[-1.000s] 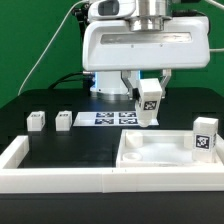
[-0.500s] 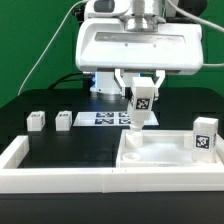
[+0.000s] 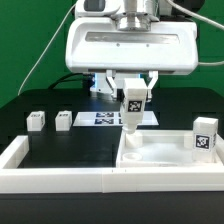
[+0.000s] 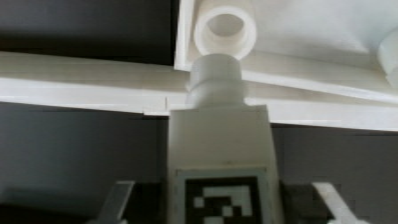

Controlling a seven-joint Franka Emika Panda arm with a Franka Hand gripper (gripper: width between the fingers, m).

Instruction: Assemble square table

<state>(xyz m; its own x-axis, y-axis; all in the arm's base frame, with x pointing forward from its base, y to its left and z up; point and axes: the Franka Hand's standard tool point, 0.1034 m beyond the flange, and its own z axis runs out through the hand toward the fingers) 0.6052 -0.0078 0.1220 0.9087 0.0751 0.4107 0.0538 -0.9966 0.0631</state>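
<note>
The gripper (image 3: 134, 90) and the leg (image 3: 132, 108) it carries have shifted toward the exterior view's left since the earlier frames and now sit at the centre of the frame. The fingers are partly closed, clamped on the leg's upper end. The leg's long axis is vertical, its tag faces the camera and its narrow end points down at the far corner of the tabletop (image 3: 160, 172), which fills the lower right. A second leg (image 3: 205, 138) stands at the tabletop's right edge. Two more legs (image 3: 37, 121) lie at mid-left, near the marker board (image 3: 108, 119).

In the wrist view, the fingers (image 4: 118, 200) flank the leg's (image 4: 224, 150) tagged body. Its rounded tip lies just beside a round hole (image 4: 228, 26) in the tabletop (image 4: 320, 45).
</note>
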